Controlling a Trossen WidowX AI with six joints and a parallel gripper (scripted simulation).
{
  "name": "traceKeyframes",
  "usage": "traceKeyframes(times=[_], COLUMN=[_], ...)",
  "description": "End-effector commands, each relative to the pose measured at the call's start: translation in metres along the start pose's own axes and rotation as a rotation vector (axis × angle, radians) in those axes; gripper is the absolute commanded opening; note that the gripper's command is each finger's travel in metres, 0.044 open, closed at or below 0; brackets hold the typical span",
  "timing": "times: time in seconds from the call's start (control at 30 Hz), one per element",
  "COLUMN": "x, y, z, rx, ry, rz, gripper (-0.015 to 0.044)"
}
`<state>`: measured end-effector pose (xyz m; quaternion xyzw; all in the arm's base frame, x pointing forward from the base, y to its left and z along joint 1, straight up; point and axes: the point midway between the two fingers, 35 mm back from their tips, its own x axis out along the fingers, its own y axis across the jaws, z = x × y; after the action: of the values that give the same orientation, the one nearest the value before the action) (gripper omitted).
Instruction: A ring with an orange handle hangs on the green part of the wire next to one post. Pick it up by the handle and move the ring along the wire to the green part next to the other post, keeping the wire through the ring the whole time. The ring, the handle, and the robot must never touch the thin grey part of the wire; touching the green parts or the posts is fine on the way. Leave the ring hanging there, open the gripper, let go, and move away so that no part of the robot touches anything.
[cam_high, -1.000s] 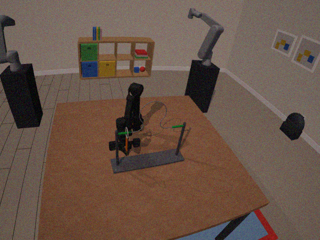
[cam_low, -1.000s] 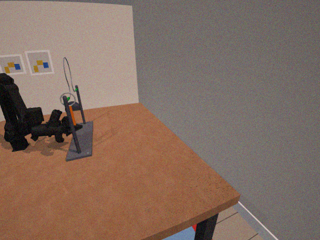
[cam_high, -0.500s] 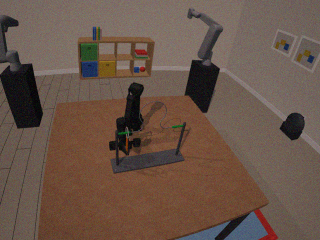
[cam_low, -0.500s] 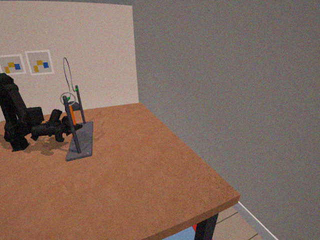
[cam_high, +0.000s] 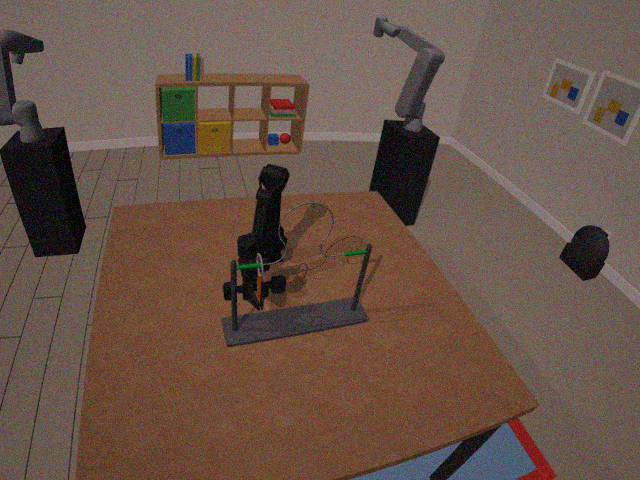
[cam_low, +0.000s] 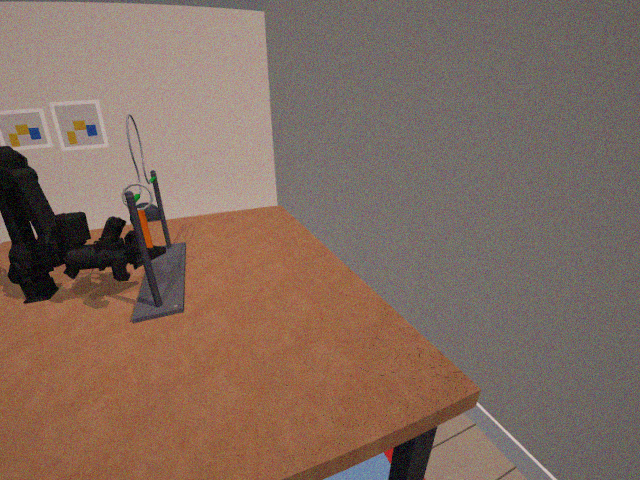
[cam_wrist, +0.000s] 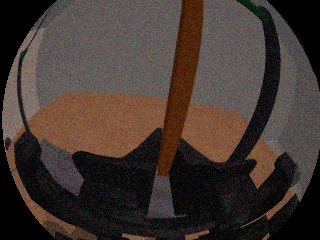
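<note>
The ring (cam_high: 259, 255) (cam_low: 137, 194) hangs on the green wire part (cam_high: 247, 266) (cam_low: 136, 197) next to the left post (cam_high: 233, 297) (cam_low: 142, 253). Its orange handle (cam_high: 256, 289) (cam_low: 145, 232) (cam_wrist: 182, 74) hangs down from it. My gripper (cam_high: 256, 302) (cam_low: 149, 251) (cam_wrist: 163, 132) is shut on the lower end of the handle, low over the grey base (cam_high: 310, 317) (cam_low: 173, 279). The thin grey wire (cam_high: 315, 217) (cam_low: 135, 139) loops up and back toward the other green part (cam_high: 355, 253) (cam_low: 153, 179) at the right post (cam_high: 360, 279) (cam_low: 161, 211).
The wooden table (cam_high: 258, 387) (cam_low: 284, 335) carries the arm's base (cam_high: 255, 242) (cam_low: 28, 268) behind the wire stand. Beyond the table stand two black pedestals (cam_high: 403, 165) (cam_high: 41, 191) with grey arms and a shelf (cam_high: 232, 116).
</note>
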<state>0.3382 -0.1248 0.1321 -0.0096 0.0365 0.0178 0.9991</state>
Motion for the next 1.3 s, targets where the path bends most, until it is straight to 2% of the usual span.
traceKeyframes(times=[0.0, 0.67, 1.27], x=[0.000, 0.000, -0.001], y=[0.004, 0.032, 0.081], z=[0.001, 0.001, 0.009], rx=[0.004, 0.062, 0.308], ry=[-0.002, -0.001, -0.001], rz=[0.000, 0.005, 0.027], gripper=[-0.0150, -0.0150, -0.0150])
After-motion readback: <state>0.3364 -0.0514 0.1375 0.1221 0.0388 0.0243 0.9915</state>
